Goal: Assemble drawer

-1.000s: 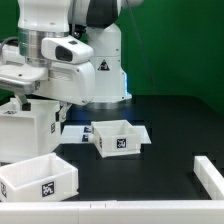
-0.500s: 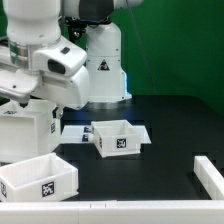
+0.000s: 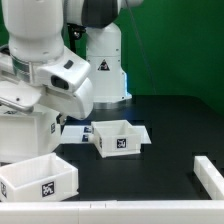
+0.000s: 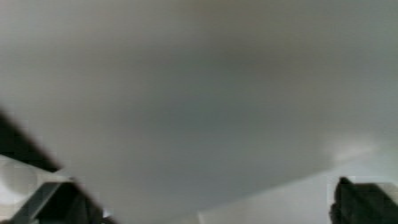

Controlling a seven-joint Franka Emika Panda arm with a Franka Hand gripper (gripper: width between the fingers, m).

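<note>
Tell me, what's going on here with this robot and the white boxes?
The robot arm is bent low over the big white casing at the exterior view's left. In the wrist view the gripper looks open, with only a blurred pale surface close in front of it. Two open trays stand loose on the black table: one in the middle, apparently on the marker board, and one at the front. Neither is in the casing yet.
</note>
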